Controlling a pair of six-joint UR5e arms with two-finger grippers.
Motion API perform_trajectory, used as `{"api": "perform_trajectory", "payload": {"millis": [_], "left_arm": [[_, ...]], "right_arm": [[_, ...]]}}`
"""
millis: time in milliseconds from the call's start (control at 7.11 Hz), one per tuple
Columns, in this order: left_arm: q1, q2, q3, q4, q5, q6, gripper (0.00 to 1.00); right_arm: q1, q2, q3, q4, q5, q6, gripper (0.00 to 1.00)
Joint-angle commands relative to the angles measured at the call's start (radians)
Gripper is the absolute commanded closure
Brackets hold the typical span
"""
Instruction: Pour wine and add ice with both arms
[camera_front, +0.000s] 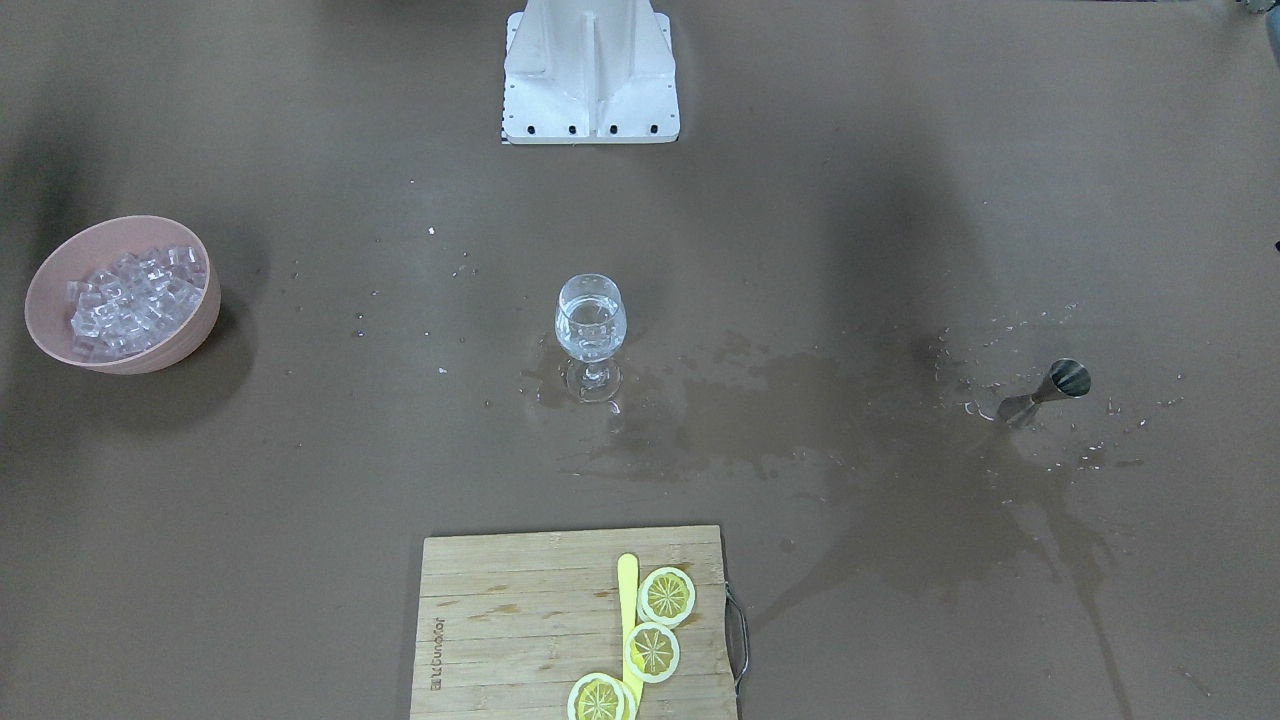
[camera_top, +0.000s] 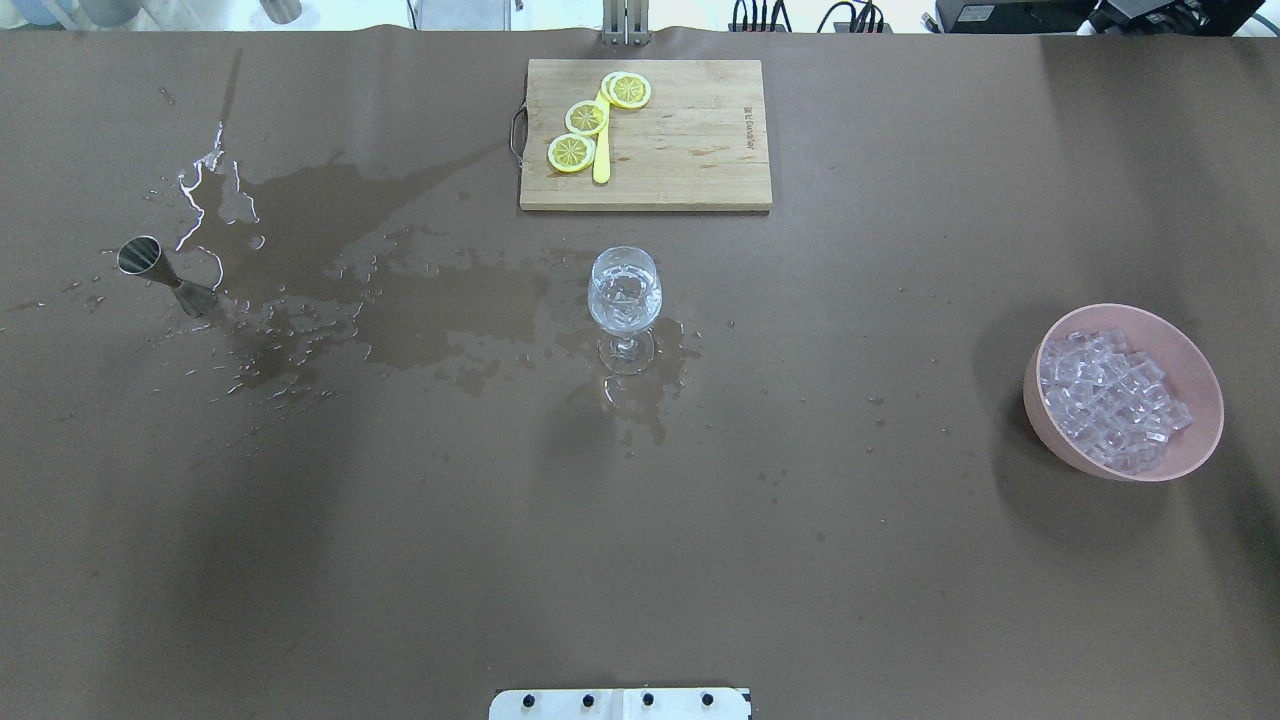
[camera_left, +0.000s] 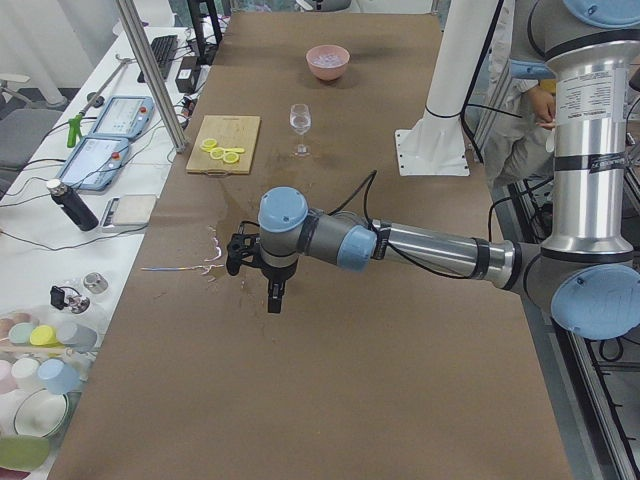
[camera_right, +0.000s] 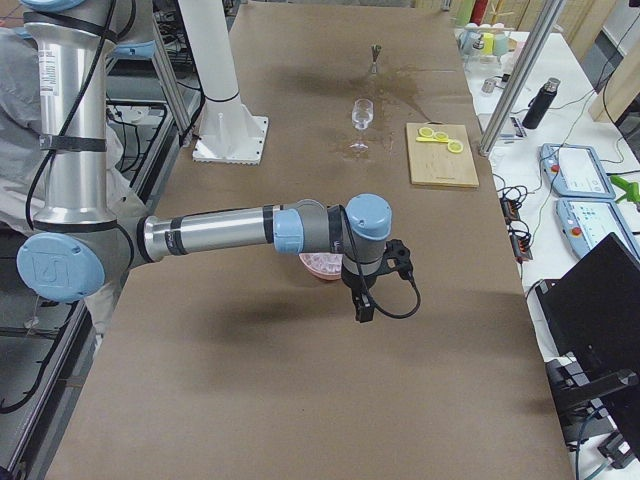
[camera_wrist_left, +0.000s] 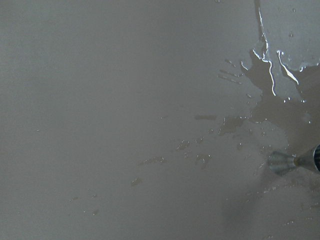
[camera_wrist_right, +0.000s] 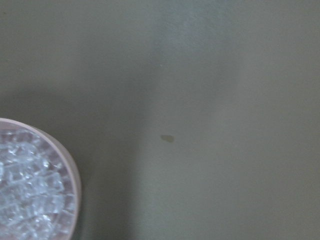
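Steel jigger (camera_top: 165, 275) stands near the bench's (camera_top: 640, 560) left edge, we see, amid a wet spill (camera_top: 420, 320) spreading toward the middle. Our left hand (camera_left: 275, 298) hangs above that end; we cannot tell whether its fingers are spread or pressed together. Mid-bench, the stemmed glass (camera_top: 626, 340) holds the wine (camera_top: 625, 302). By the right edge, the ice (camera_top: 1105, 400) heaps in a pink bowl (camera_top: 1200, 400); the right hand (camera_right: 362, 308) hangs near it, its state likewise unclear.
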Motion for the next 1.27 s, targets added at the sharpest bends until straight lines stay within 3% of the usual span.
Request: {"api": "perform_trajectory", "payload": {"millis": [0, 562, 703, 1124], "left_arm": [[-0.047, 0.042, 0.009, 0.091, 0.0, 0.173, 0.02], [-0.059, 0.157, -0.012, 0.085, -0.004, 0.17, 0.02], [-0.061, 0.159, -0.058, 0.073, 0.0, 0.167, 0.02], [-0.059, 0.141, -0.057, 0.068, -0.007, 0.166, 0.02]], "right_arm": [[0.023, -0.015, -0.015, 0.0, -0.002, -0.04, 0.0], [0.04, -0.027, -0.003, 0.002, -0.006, -0.04, 0.0], [0.04, -0.03, -0.003, 0.002, -0.034, -0.04, 0.0], [0.028, -0.024, 0.008, -0.001, -0.086, -0.039, 0.0]]}}
